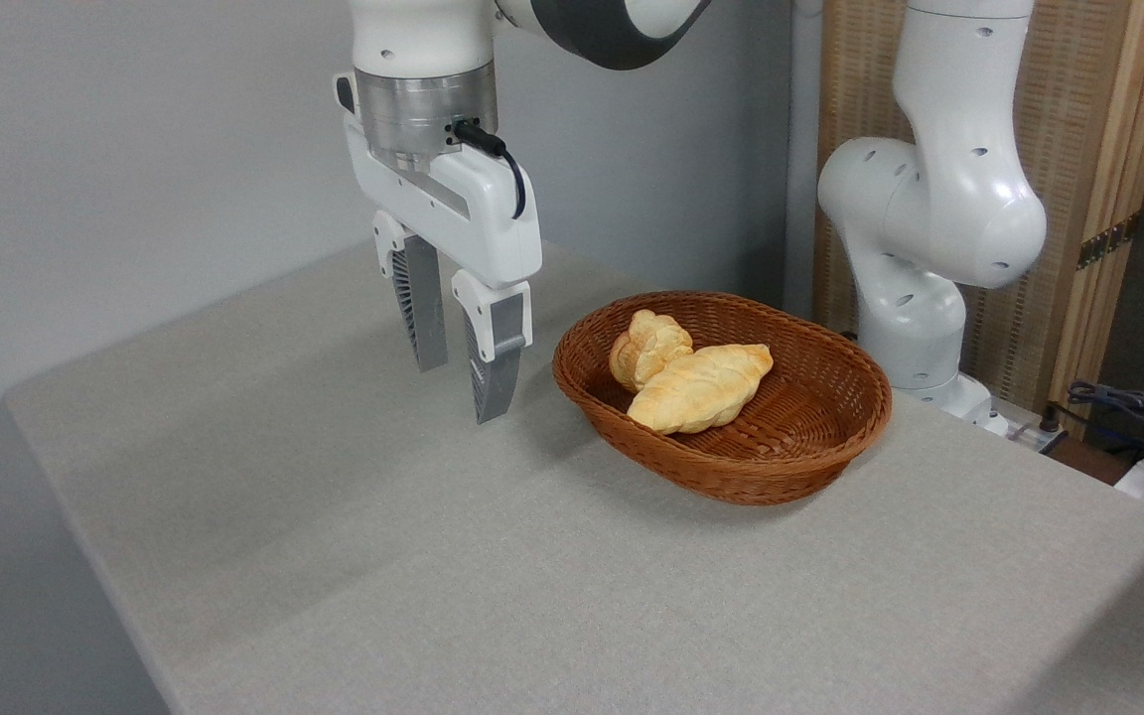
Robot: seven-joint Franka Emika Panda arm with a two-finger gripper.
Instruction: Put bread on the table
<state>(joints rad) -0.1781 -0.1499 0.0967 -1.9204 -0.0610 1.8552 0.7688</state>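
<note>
The bread (645, 346), a small knotted golden roll, lies in the back left part of a brown wicker basket (781, 467). A longer pale braided loaf (701, 387) leans against it on the right. My gripper (458, 392) hangs open over the grey table (334, 556), to the left of the basket and clear of its rim. Nothing is between the two ribbed grey fingers (493, 362), and their tips hover well above the tabletop.
The arm's white base and lower links (929, 228) stand behind the basket at the right. A wooden slatted panel (1078, 149) and cables (1128, 407) sit at the far right. The table's left edge (75, 526) drops off sharply.
</note>
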